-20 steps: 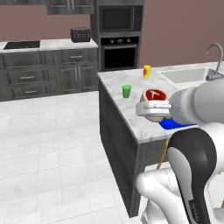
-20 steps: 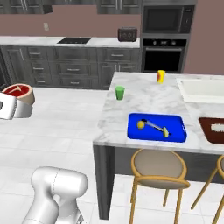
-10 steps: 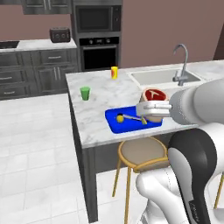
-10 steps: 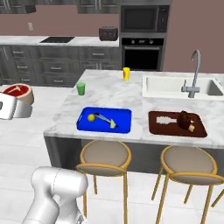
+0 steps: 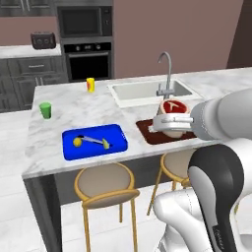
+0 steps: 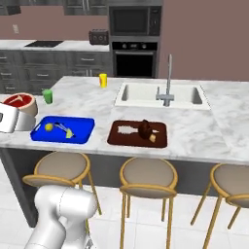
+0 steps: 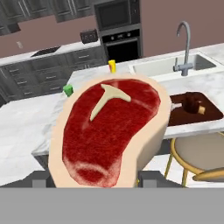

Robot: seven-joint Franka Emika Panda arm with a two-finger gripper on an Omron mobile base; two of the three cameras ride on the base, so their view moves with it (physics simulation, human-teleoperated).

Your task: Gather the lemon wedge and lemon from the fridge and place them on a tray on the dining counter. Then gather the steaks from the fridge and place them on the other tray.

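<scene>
The steak [image 7: 109, 131] is a thick raw cut, dark red with a pale T-shaped bone and a tan fat rim, clamped between the fingers of the gripper [image 5: 170, 123]. Ahead of the hand and below it lies the brown tray [image 6: 137, 134]. Farther to the hand's left, the blue tray [image 5: 94, 141] holds the lemon [image 5: 77, 141] and the lemon wedge [image 5: 106, 144].
</scene>
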